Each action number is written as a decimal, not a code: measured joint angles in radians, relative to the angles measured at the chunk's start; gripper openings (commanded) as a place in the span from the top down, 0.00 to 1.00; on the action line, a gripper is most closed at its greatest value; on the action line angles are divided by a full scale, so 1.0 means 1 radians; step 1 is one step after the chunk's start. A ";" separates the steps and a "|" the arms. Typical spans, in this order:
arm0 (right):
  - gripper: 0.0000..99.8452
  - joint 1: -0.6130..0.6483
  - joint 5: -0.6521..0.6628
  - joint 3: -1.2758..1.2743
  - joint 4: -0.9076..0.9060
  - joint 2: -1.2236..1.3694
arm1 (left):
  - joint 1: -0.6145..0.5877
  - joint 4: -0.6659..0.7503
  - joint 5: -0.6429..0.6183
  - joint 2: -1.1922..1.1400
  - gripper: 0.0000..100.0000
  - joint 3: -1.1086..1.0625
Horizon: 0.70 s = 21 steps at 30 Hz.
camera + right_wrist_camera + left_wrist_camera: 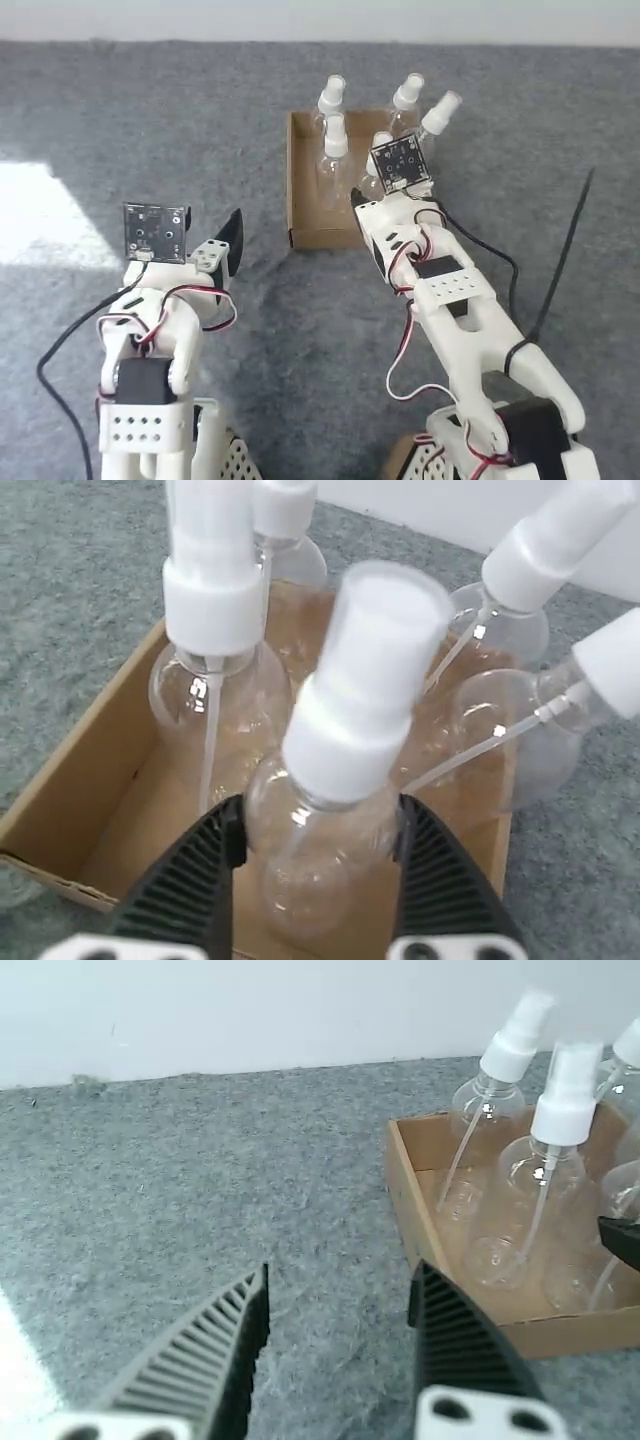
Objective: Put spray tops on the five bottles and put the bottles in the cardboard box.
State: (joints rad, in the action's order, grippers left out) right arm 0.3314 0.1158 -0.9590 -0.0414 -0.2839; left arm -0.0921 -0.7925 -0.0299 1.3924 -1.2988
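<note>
Up close, the left hand hangs low over the grey bench with its two fingers spread and nothing between them, pointing forward to the left of the cardboard box. A strip of bare bench lies between this hand and the box.

Further along, the right hand reaches in over the near wall of the box and has its fingers by the round body of a clear bottle, not gripping it. That bottle sits inside the box near the front, neck up, with its long axis tipped a little off upright. Its white spray top is on and its dip tube runs down inside.

Beyond it, four other bottles share the box, all capped with white spray tops. One stands upright by the left wall and two stand at the back. The fourth, at the right side, leans outward, its top past the right rim. The bottles crowd the middle and back of the box, while the near left corner of the box floor is open.

Past the box the bench runs on bare to a pale wall.
</note>
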 measured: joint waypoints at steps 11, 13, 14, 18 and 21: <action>0.81 0.000 0.002 -0.002 0.000 0.000 | 0.000 0.000 0.000 0.000 0.79 0.000; 0.81 0.000 0.002 -0.002 0.000 0.000 | 0.000 0.000 0.000 0.000 0.79 0.000; 0.81 0.000 0.002 -0.002 0.000 0.000 | 0.000 0.000 0.000 0.000 0.79 0.000; 0.81 0.000 0.002 -0.002 0.000 0.000 | 0.000 0.000 0.000 0.000 0.79 0.000; 0.77 0.000 0.002 -0.002 0.000 0.000 | 0.000 0.000 0.000 0.000 0.79 0.000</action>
State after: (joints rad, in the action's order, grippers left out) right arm 0.3314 0.1174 -0.9605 -0.0414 -0.2839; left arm -0.0921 -0.7925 -0.0299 1.3924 -1.2988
